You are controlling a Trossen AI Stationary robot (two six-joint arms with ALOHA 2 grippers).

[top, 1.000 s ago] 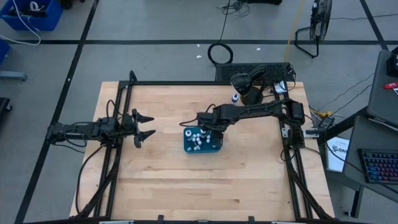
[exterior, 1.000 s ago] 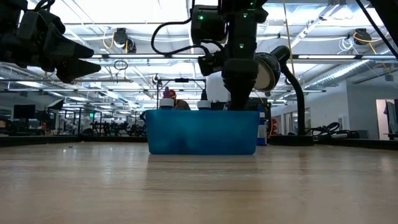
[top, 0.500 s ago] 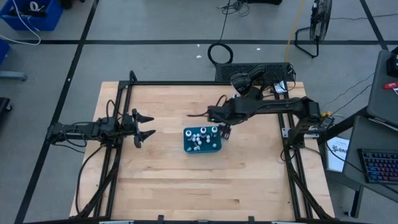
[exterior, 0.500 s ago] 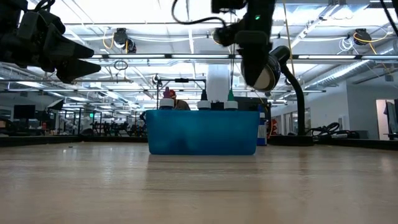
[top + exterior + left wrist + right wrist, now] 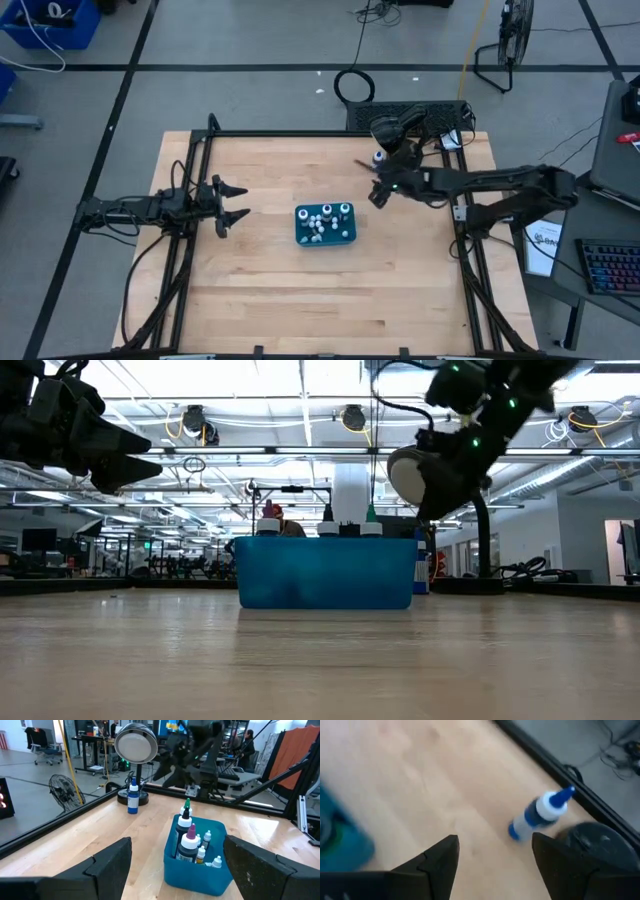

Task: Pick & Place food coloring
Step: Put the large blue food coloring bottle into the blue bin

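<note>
The teal tray (image 5: 325,224) stands mid-table with several white-capped food coloring bottles (image 5: 191,840) upright in it; taller dark ones, one green-tipped (image 5: 371,515), rise over its rim. One blue-and-white bottle (image 5: 538,814) stands alone on the wood near the far edge (image 5: 379,157), beside a black round base (image 5: 594,842). My right gripper (image 5: 371,183) hovers open and empty between the tray and that bottle, above the table (image 5: 495,870). My left gripper (image 5: 236,201) waits open to the tray's left.
A round lamp head on a curved neck (image 5: 135,742) rises from the black base at the far edge. Black frame rails (image 5: 190,230) run along the table's left and right sides. Bare wood lies near of the tray (image 5: 320,290).
My right gripper has drawn back from over the tray's right end, rising and swinging toward the far right, toward the lone blue bottle. A green-tipped bottle now shows in the tray where the gripper stood. The tray has kept its place.
</note>
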